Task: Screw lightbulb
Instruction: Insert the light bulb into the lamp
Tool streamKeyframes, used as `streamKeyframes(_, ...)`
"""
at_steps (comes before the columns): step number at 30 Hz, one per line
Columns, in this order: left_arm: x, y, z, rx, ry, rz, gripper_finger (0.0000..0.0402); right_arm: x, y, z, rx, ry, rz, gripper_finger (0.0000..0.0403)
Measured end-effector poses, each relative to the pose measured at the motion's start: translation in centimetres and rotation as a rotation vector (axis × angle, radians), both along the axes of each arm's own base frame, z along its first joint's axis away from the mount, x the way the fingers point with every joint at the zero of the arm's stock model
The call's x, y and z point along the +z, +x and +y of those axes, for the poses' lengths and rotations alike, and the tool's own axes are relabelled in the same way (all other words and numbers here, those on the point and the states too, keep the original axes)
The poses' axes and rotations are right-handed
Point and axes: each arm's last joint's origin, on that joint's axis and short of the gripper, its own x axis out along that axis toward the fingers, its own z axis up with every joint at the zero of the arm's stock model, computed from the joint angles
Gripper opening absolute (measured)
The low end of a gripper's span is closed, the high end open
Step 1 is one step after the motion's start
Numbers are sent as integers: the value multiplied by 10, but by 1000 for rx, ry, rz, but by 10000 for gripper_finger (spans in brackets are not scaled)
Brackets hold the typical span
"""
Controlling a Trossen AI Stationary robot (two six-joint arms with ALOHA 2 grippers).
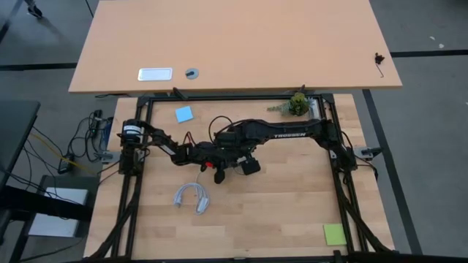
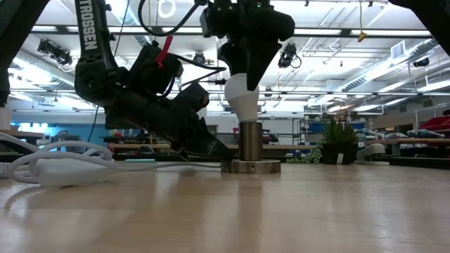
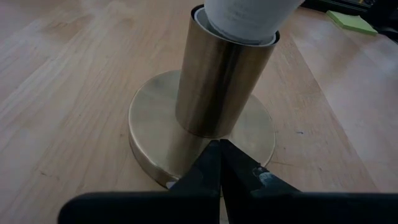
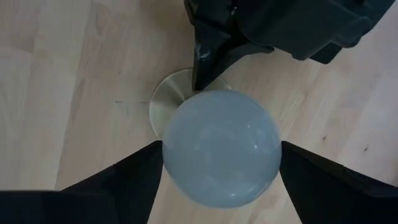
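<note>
We see a pale butcher-block wooden counter (image 1: 278,212) in a workshop with ceiling strip lights and shelving behind. White "TROSSEN" lettering (image 2: 87,25) runs along one dark arm. The white frosted pear-shaped lightbulb (image 2: 242,95) sits upright in a brass cylindrical socket on a round base (image 2: 250,150). The right tool (image 4: 219,163) straddles the bulb, fingers apart. The left tool (image 3: 220,163), pressed together, touches the base rim.
</note>
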Motion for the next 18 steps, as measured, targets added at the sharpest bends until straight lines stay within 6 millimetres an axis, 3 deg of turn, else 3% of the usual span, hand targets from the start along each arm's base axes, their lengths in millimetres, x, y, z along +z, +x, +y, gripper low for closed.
streamKeyframes(6,0,0,0,0,0,0,7,0,0,0,-46,7,-4,290)
streamKeyframes(18,0,0,0,0,1,2,7,0,-3,-1,-300,39,3,286)
